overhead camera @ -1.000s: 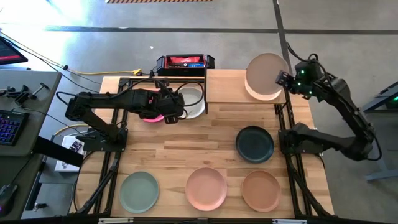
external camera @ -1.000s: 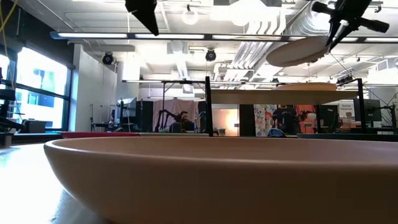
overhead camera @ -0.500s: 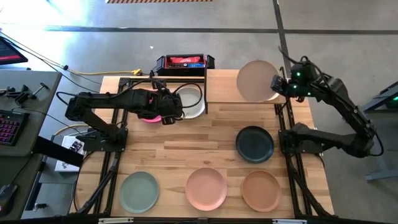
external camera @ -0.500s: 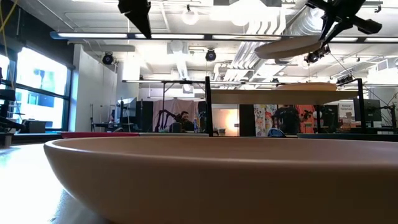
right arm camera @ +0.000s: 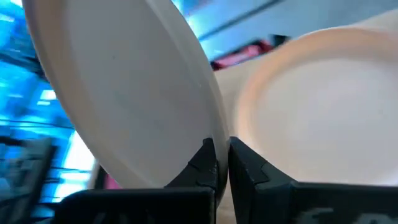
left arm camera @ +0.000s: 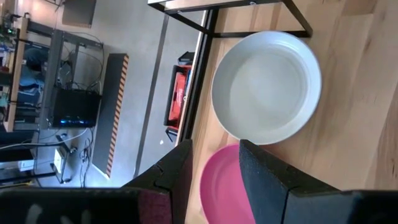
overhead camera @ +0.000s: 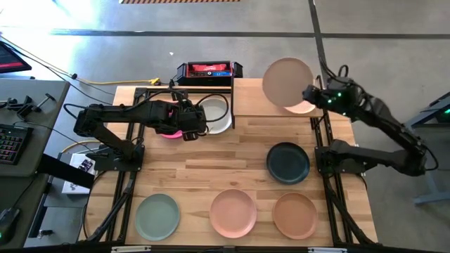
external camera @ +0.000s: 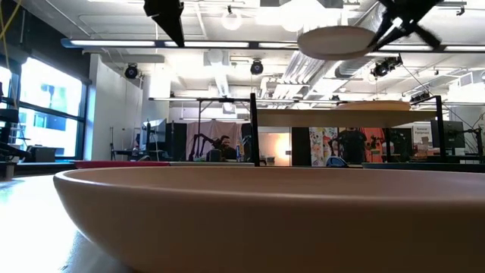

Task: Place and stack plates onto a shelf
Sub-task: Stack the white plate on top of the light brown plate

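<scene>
shelf (overhead camera: pixel 253 98) bears peach plate (overhead camera: pixel 304 107); right tool (overhead camera: pixel 307 93) grips beige plate (overhead camera: pixel 287 81); left tool (left arm camera: pixel 214 180) released.

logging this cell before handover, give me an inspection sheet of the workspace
surface: wooden tabletop, shelf at the far edge.
job's things: beige plate held above the shelf over a peach plate; light grey plate, magenta plate, dark teal plate, three front plates.
clutter: red and black box.
grippers: right gripper pinches the beige plate's rim; left gripper open above the magenta plate.
cables: yellow cable.
surroundings: keyboard.
</scene>
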### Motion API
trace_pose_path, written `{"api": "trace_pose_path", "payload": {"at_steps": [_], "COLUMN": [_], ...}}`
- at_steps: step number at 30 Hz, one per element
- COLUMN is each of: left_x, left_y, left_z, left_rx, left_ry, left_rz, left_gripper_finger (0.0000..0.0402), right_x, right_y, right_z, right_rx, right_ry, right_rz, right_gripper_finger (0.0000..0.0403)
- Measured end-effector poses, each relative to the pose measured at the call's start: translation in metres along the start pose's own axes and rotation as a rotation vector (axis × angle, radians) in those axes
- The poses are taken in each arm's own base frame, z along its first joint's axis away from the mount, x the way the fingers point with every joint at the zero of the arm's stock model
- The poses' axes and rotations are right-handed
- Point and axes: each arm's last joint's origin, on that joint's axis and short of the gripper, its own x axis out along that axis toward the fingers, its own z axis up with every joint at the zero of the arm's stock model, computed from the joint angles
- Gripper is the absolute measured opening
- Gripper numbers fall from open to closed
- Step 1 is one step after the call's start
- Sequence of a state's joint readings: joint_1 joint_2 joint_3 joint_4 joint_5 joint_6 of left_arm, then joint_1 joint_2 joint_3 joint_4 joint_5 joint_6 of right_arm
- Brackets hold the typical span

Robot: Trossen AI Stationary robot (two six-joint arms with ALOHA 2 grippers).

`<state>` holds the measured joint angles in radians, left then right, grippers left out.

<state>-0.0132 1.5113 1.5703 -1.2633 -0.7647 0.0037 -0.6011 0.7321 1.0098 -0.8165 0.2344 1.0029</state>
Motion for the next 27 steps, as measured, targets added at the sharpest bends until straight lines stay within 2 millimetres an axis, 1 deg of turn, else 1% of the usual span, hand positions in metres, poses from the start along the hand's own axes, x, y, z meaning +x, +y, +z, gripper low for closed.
{"api": "trace_pose_path", "payload": {"at_steps": [2, 4, 6, 8, 13, 17, 23, 27], "left_x": [0.000, 0.000, 0.000, 0.000, 0.000, 0.000, 0.000, 0.000], "left_y": [0.000, 0.000, 0.000, 0.000, 0.000, 0.000, 0.000, 0.000], "left_z": [0.000, 0.000, -0.001, -0.002, -0.002, -0.002, -0.001, -0.001], "left_rx": [0.006, 0.007, 0.014, 0.018, 0.019, 0.020, 0.016, 0.012], "left_ry": [0.000, 0.001, 0.008, 0.013, 0.013, 0.013, 0.013, 0.012], "left_rz": [0.000, 0.000, 0.000, 0.000, 0.000, 0.001, 0.002, 0.005], "left_gripper_finger": [0.0119, 0.0119, 0.0119, 0.0119, 0.0119, 0.0119, 0.0119, 0.0119], "right_x": [0.010, 0.016, 0.018, 0.017, 0.014, 0.013, 0.017, 0.021], "right_y": [-0.009, -0.016, -0.020, -0.024, -0.043, -0.057, -0.059, -0.063], "right_z": [-0.009, -0.015, -0.018, -0.020, -0.023, -0.026, -0.023, -0.025], "right_rx": [0.011, 0.012, 0.023, 0.061, 0.207, 0.294, 0.350, 0.397], "right_ry": [-0.021, -0.046, -0.068, -0.070, -0.109, -0.073, -0.087, -0.081], "right_rz": [0.041, 0.072, 0.106, 0.103, -0.026, -0.142, -0.180, -0.250], "right_gripper_finger": [0.0000, 0.0000, 0.0000, 0.0000, 0.0000, 0.0000, 0.0000, 0.0000]}}
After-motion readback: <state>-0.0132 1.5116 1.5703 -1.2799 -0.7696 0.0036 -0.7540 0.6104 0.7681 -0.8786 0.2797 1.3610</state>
